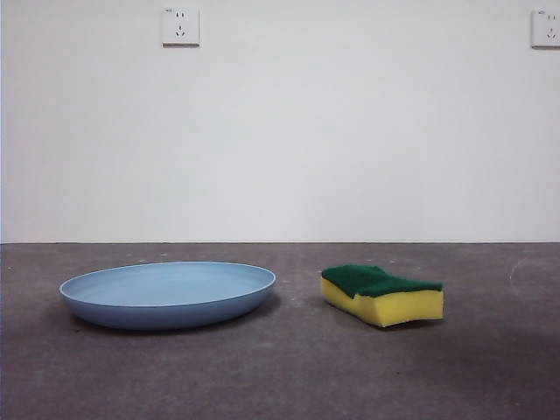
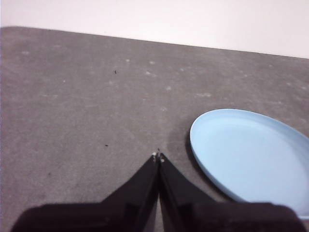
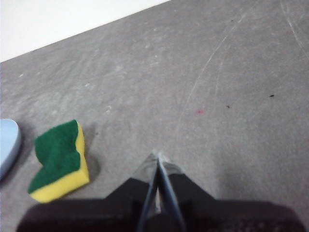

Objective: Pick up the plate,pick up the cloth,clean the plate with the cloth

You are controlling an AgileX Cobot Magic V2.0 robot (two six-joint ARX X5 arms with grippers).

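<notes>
The light-blue plate (image 1: pixel 166 293) lies flat on the grey table at the left of the front view. The cloth, a yellow sponge with a green top (image 1: pixel 383 294), lies to the right of it, a short gap apart. Neither gripper shows in the front view. In the left wrist view my left gripper (image 2: pixel 158 156) is shut and empty above bare table, with the plate (image 2: pixel 251 157) off to one side. In the right wrist view my right gripper (image 3: pixel 157 155) is shut and empty, with the sponge (image 3: pixel 60 159) to its side and the plate's edge (image 3: pixel 8 145) beyond it.
A white wall stands behind the table with two sockets, one (image 1: pixel 180 26) at upper left and one (image 1: pixel 546 28) at upper right. The grey table top (image 1: pixel 289 376) runs across the whole front view.
</notes>
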